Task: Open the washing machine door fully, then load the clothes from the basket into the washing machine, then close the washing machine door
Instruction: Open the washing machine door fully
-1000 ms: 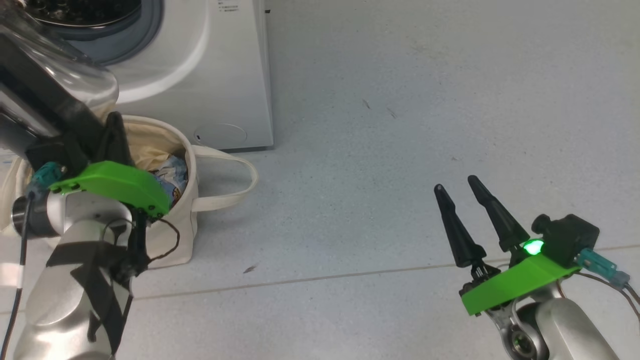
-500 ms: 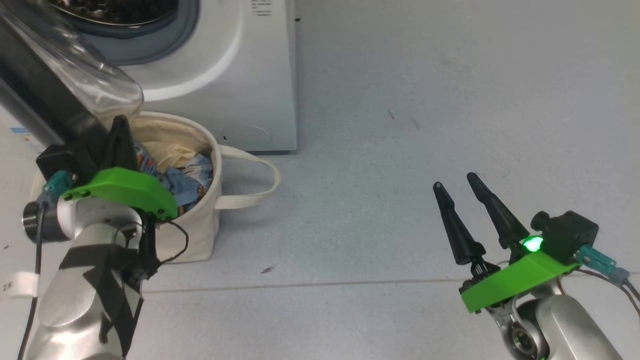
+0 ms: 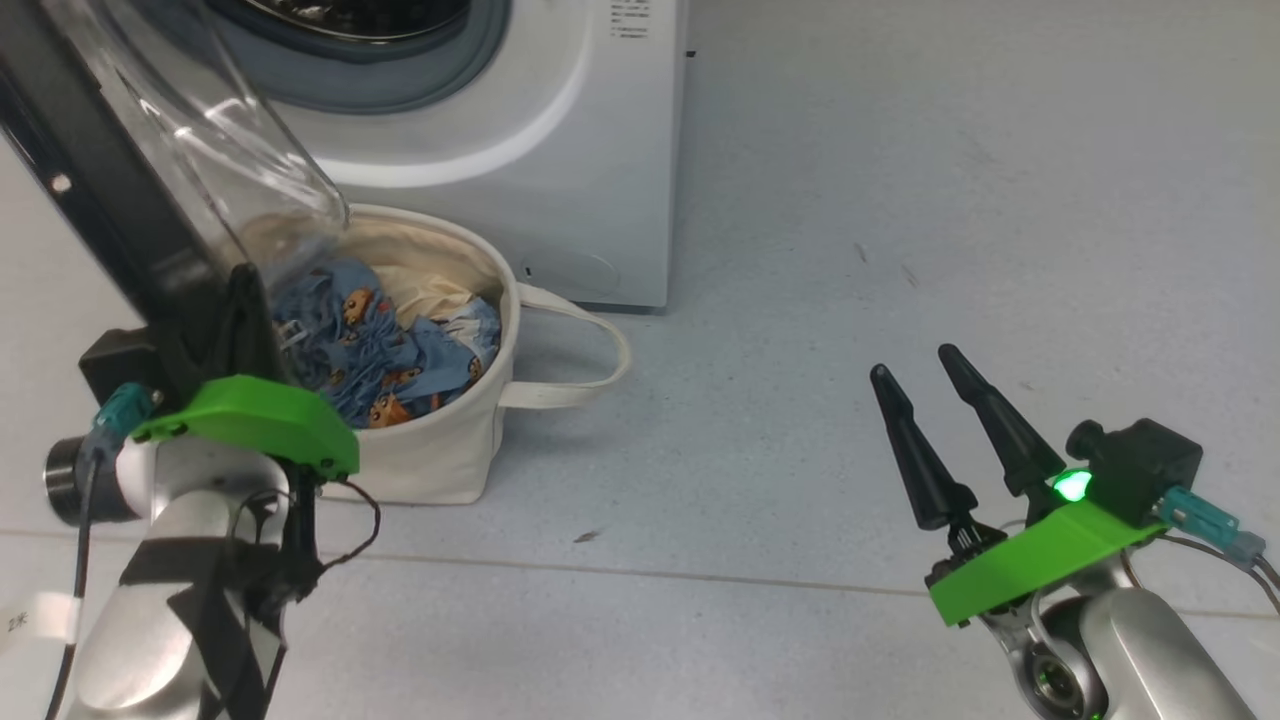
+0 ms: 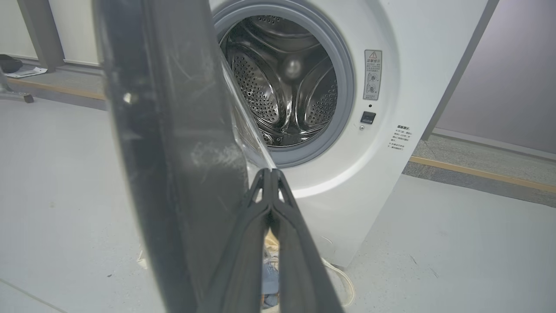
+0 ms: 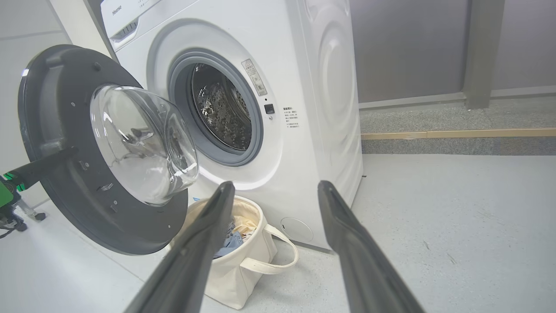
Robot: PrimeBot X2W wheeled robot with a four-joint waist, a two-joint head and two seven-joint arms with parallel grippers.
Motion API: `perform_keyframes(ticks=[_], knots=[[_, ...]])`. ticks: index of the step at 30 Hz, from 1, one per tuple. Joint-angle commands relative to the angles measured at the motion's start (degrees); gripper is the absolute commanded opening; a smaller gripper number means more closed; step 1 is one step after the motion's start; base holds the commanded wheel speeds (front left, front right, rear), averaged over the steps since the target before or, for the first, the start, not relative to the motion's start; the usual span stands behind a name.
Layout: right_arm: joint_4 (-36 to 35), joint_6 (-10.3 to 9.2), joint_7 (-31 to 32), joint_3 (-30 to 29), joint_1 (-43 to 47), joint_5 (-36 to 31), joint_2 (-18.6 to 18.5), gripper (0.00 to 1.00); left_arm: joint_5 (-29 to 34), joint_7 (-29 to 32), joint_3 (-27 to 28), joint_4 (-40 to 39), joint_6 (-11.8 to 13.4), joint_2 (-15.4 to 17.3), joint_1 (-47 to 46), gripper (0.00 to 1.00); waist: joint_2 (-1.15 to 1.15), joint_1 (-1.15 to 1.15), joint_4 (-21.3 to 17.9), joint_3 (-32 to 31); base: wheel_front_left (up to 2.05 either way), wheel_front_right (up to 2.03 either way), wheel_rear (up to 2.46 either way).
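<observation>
The left claw (image 3: 238, 300) is pinched fully shut, finger against finger with nothing between them. It lies against the outer edge of the washing machine door (image 3: 95, 200). Seen along this claw's fingers, the door stands upright and nearly edge-on just to their left. Its black rim runs top to bottom, and its clear glass bowl bulges away to the right, toward the washing machine (image 3: 560, 180). The open porthole and steel drum lie beyond the fingertips, ahead and a little right.

The basket (image 3: 440, 460) sits on the floor (image 3: 800, 250) just right of the left claw and below the door's bowl, mouth upward, with one strap handle looping out to the right. The clothes (image 3: 380, 350), blue with orange figures over a cream piece, are heaped inside it.

The right claw (image 3: 913, 362) is spread wide and holds nothing. It is well to the right of the basket, with the door, porthole and basket all ahead of its fingertips and to their left.
</observation>
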Motion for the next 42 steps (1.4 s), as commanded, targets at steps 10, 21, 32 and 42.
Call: perform_keyframes(ticks=[10,21,32,42], knots=[[-2.3,0.06,0.7,1.8,-1.7,-0.3,-0.2,1.0,0.9,1.3,2.7,-4.0,2.8,4.2,0.5,0.0,0.0,0.0,3.3,0.7,0.0,0.0,0.0],[-2.4,0.06,0.6,2.5,-2.0,-0.2,-0.2,1.0,0.7,0.6,4.9,-3.4,4.2,6.6,2.4,0.0,0.0,0.0,6.9,0.5,0.0,0.0,0.0],[-2.9,0.06,1.3,3.1,-2.7,-0.1,-1.1,1.0,-1.0,-1.1,7.0,0.1,2.9,8.2,2.0,0.0,0.0,0.0,11.5,0.9,0.0,0.0,0.0],[-3.5,0.06,2.3,3.1,-3.8,-0.3,-1.5,1.0,-2.8,-6.1,8.4,6.3,-1.0,8.5,-1.5,0.0,0.0,0.0,15.1,3.1,0.0,0.0,0.0]])
